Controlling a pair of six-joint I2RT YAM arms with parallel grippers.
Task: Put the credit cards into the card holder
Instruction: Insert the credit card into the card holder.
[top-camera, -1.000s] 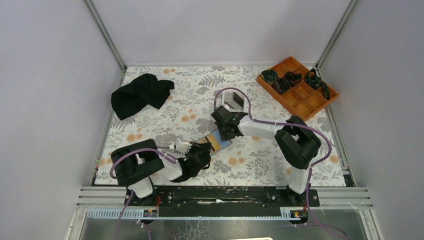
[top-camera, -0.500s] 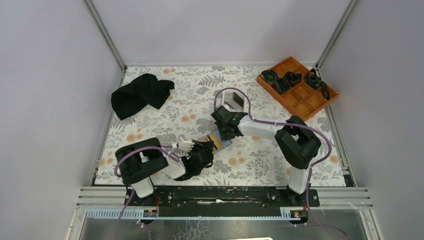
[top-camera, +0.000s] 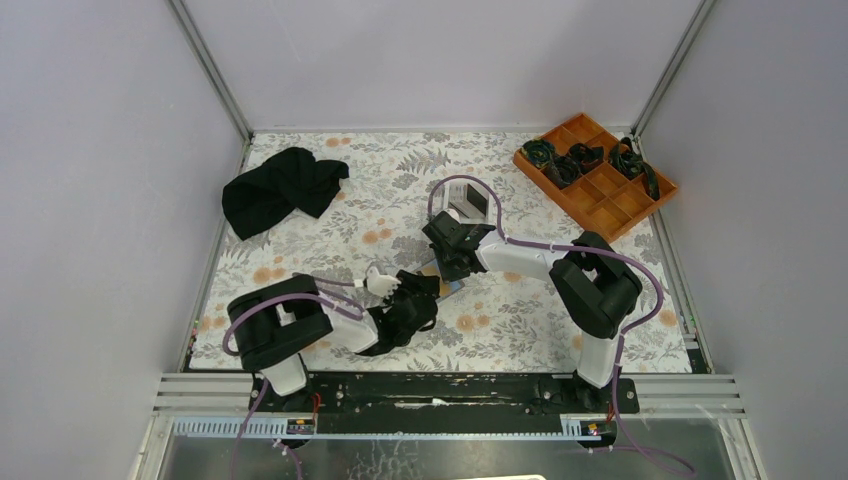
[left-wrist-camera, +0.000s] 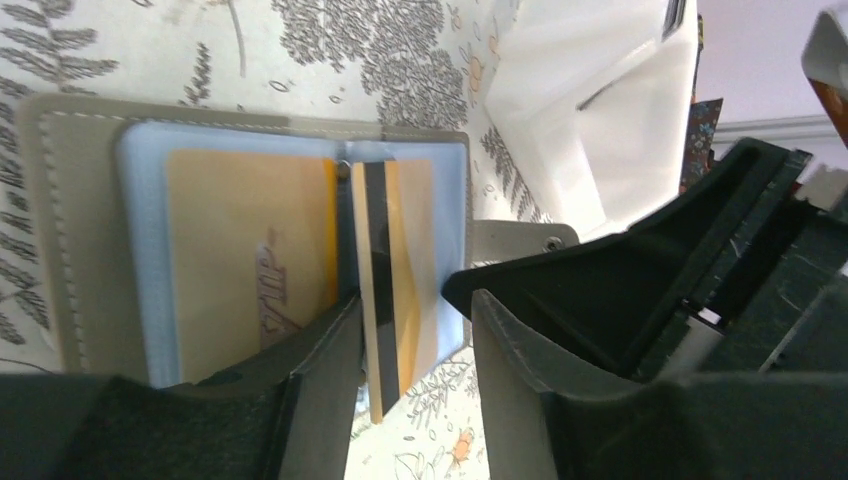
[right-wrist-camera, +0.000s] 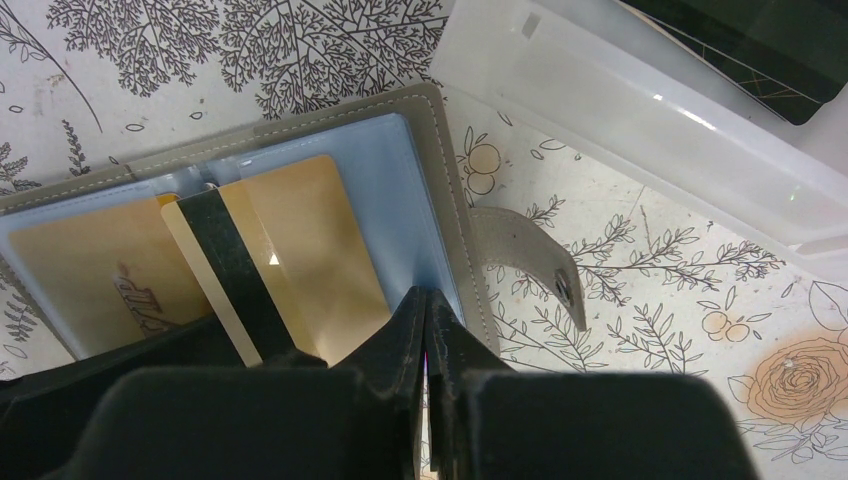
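The step in hand is seating a card. The holder lies open at the middle of the table, blue side up. 1 gold card sits in one pocket. A 2nd gold card, stripe side up, lies on the other page. It looks only partly tucked in, a little skewed, with one end past the holder's edge.

The left gripper has its jaws spread, one either side of the striped card, with a gap showing on at least one side. I judge the card released, not pinched. The right gripper has its fingers pressed together, the tip down on the holder's edge just beside the strap. It seems to be pinning the holder flat.

Next, I judge, the striped card needs a push along its length until it is fully in the pocket, with the holder kept pinned. A skewed push could jam the card or slide the holder.

The white tray sits just beside the holder, at 1 o'clock from it in the top view, with a dark card in it, likely next to fetch. The 2 grippers crowd each other over the holder. A black cloth at 10 o'clock and an orange tray at 2 o'clock lie well apart.
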